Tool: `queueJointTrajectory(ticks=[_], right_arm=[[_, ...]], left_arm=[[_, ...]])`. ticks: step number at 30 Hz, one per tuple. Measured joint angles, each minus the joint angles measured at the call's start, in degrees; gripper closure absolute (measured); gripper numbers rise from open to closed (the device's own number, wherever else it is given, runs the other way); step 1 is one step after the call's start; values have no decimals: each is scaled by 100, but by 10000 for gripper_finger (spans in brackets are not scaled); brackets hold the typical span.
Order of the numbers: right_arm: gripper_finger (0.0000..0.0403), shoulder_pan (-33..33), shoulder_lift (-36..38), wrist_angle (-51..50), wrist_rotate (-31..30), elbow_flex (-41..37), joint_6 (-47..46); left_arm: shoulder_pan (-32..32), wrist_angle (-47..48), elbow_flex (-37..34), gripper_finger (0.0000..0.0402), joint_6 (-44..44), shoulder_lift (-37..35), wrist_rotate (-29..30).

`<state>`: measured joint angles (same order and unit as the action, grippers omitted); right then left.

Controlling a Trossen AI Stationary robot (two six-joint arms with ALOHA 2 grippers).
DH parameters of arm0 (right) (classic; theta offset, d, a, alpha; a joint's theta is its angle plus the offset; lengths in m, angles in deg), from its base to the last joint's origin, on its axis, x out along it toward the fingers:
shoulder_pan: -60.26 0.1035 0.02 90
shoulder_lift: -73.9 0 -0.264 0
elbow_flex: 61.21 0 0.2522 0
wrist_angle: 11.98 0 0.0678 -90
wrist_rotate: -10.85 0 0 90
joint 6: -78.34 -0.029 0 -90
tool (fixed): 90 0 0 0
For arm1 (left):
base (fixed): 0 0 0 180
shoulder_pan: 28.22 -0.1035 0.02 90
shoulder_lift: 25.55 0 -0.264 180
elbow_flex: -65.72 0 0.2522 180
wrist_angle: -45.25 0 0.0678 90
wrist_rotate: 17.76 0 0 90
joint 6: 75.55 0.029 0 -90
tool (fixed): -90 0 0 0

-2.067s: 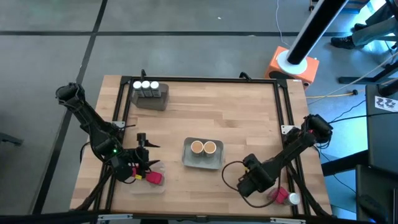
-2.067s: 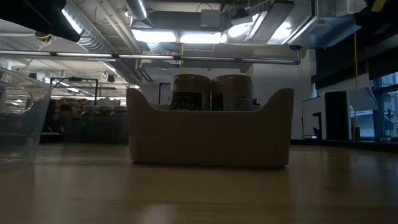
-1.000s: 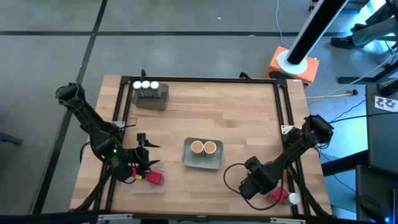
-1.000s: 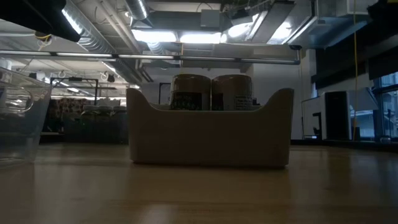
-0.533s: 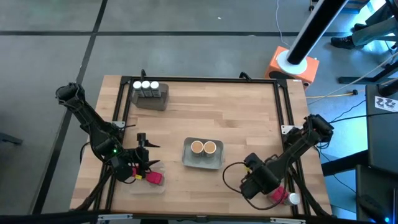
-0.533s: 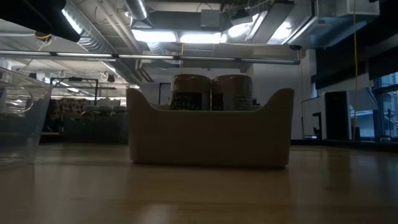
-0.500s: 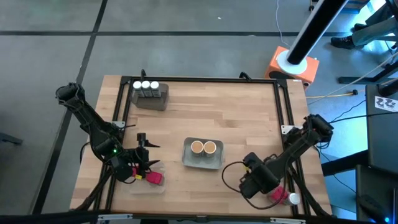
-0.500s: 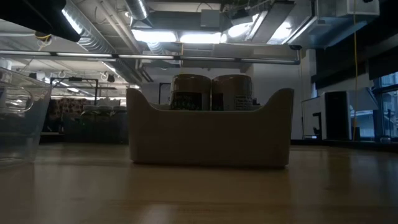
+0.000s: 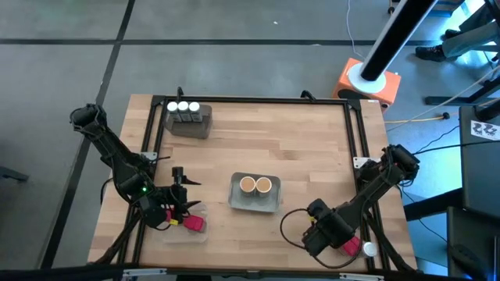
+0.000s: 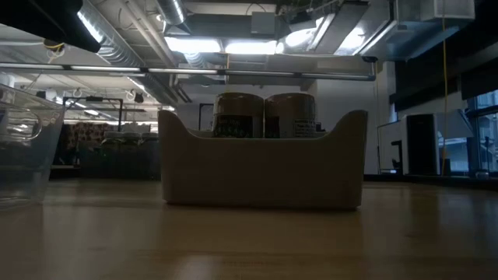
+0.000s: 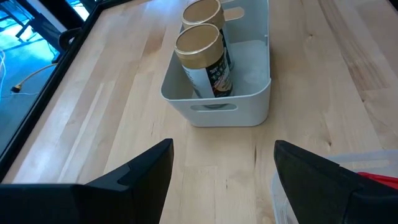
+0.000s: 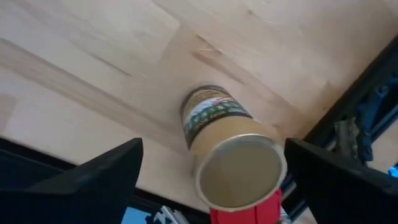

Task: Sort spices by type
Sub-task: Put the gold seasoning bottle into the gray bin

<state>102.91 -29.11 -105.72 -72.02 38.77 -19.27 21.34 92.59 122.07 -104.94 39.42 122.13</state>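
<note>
Two tan-lidded jars (image 9: 255, 185) stand in a grey tray (image 9: 255, 202) at mid-table; the left wrist view shows them (image 11: 202, 53) ahead of my open left gripper (image 11: 222, 152). That gripper (image 9: 181, 204) hovers at the near left, beside a red box (image 9: 194, 224) in a clear tray (image 9: 184, 233). Three white-capped jars (image 9: 183, 107) sit in a grey tray (image 9: 191, 125) at the far left. My right gripper (image 9: 316, 234) is open at the near right; a third tan-lidded jar (image 12: 231, 155) stands upright on the table between its fingers, untouched.
A red box (image 9: 350, 247) and a white-capped thing (image 9: 368, 250) lie at the near right corner, beside my right gripper; the red box (image 12: 245, 214) also shows just past the jar. A black frame rail (image 9: 363, 168) runs along the table's right edge. Bare wood (image 9: 273, 140) lies between the trays.
My right gripper has shifted a little toward the table's near edge, staying open. The left arm and the trays have kept still.
</note>
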Motion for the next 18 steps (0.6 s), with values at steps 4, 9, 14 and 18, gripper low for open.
queueJointTrajectory(ticks=[4, 9, 14, 18], right_arm=[[23, 13, -1, -157, 1, 0, -10], [24, 103, 0, -280, 66, 0, -143], [8, 322, -1, -367, 90, 0, -471], [4, 491, -1, -351, 104, 0, -738]], left_arm=[[0, 0, 0, 139, 0, 2, 0], [0, 0, 0, 139, 0, 0, 0], [0, 2, -2, 139, 0, 0, 0], [0, 0, 0, 139, -2, 1, -1]])
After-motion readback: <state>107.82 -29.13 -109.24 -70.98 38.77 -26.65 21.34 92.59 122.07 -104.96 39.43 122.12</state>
